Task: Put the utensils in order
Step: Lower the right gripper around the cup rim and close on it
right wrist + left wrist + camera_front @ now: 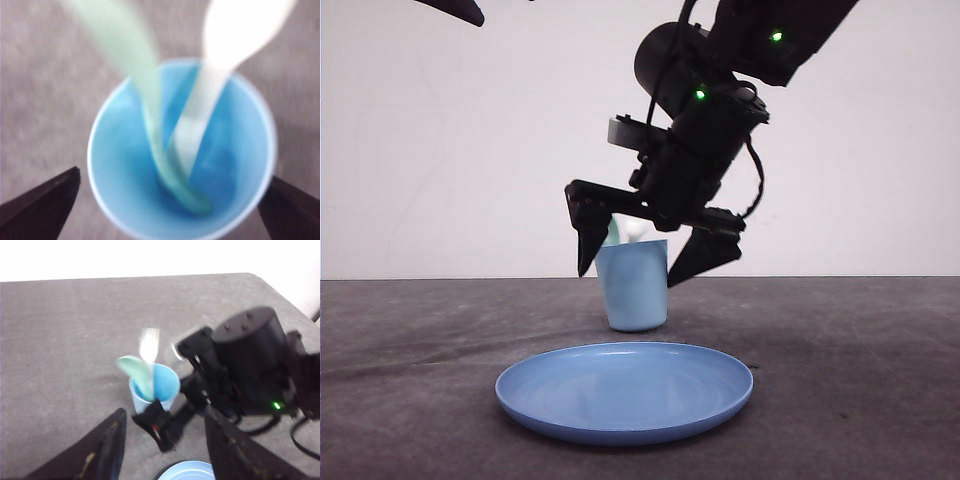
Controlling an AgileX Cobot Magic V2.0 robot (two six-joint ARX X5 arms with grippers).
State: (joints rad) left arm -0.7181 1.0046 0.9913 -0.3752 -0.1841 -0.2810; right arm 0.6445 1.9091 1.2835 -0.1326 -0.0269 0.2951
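Currently: fork (149, 346) and spoon (134, 369) standing in cup (633, 285), handles down, heads leaning toward 11 o'clock; right gripper (658, 252) hovering directly above, spread wide, empty; left gripper (165, 440) spread wide, farther off.

A plain white wall (440, 150) stands behind the scene, evenly lit and bare. In front of it runs a dark grey worktop (840, 380) with a dull, slightly mottled surface; the left wrist view shows its far edge ending in a rounded corner (257, 277)

Smooth plastic fork (149, 345), spoon (137, 372), cup (633, 285); glossy plate (624, 391); matt, felt-like table (860, 340).
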